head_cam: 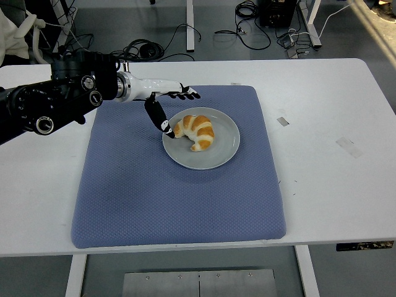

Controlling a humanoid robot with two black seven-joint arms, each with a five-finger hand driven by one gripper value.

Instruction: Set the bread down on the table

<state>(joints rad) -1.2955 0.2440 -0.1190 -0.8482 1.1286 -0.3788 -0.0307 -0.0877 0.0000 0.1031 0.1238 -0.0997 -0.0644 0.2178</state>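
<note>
The bread (pixel 196 132) — a croissant-shaped piece with pale and golden-brown bands — lies on the grey plate (pixel 216 159), left of the plate's middle. The plate rests on a blue mat (pixel 154 198) spread over the white surface (pixel 334 179), in the mat's far half.

The left hand (pixel 166 99) reaches in from the left and hovers at the plate's far-left rim. Its fingers (pixel 185 93) are spread and hold nothing: several stretch out flat just beyond the plate, while the thumb points down towards the plate, its tip just beside the bread's left end. Whether that tip touches the bread or the rim is hard to make out. The arm's bulky black forearm is cut off by the picture's left edge.

A few small bits of tape (pixel 283 120) lie on the surface to the right of the plate, off the mat.
</note>
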